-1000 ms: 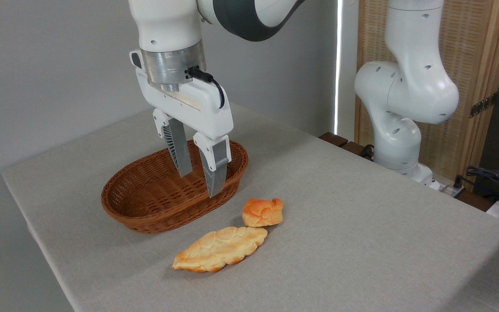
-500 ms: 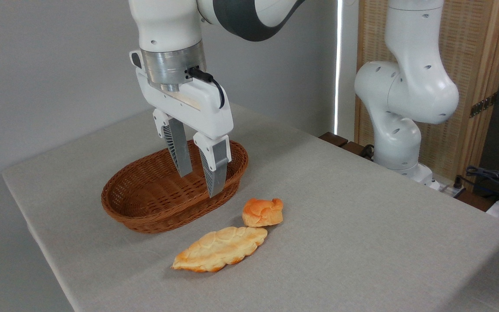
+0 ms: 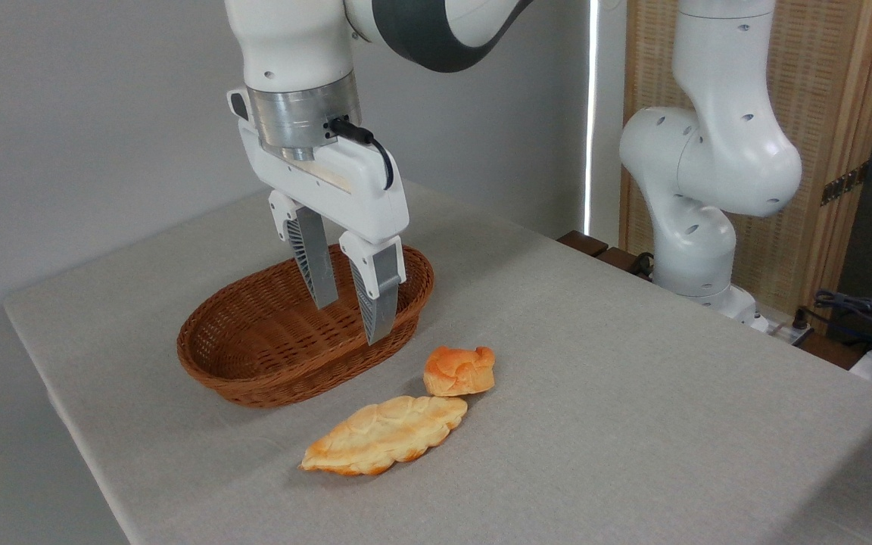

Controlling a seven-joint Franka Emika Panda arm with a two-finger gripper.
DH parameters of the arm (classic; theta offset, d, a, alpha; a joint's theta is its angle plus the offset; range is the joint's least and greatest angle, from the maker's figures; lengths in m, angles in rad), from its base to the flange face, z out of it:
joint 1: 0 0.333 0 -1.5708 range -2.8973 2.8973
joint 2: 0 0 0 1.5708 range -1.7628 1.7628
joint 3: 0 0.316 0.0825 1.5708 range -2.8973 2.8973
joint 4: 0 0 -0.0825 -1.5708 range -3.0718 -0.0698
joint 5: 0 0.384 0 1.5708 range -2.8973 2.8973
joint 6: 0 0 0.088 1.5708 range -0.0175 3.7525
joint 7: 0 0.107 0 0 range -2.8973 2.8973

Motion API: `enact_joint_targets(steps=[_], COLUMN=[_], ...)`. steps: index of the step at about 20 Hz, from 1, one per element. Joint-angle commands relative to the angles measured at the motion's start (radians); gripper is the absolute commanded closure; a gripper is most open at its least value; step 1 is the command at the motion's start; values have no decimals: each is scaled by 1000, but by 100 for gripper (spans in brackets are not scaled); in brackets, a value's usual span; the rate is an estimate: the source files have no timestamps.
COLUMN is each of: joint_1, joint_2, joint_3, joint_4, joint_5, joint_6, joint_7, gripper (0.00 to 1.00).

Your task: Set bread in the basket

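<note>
Wicker basket (image 3: 254, 356) is sitting toward the left of the grey desk (image 3: 633, 393), holding nothing. Above its right end the claw (image 3: 351, 322) is hanging with fingers apart — gripping nothing. Just right of the basket, the bread (image 3: 459, 370) is lying on the desk, touching a longer flat loaf (image 3: 384, 435) in front.

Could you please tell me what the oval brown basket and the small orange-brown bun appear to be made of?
The oval reddish-brown basket looks like woven wicker, matte, with visible strand rows. The small orange-brown knotted bun looks like baked bread with a glossy top, though it could be a replica.
</note>
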Motion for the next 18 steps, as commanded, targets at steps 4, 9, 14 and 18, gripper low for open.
enact_joint_targets(steps=[4,9,14,18], joint_1=[-3,-3,-3,-3], joint_2=[8,7,7,8], joint_3=[-1,-2,3,3], joint_4=[22,35,41,41], joint_5=[-8,-6,-6,-6], joint_6=[-18,-18,-18,-18], joint_7=[-11,-10,-5,-3], gripper=[0,0,0,0])
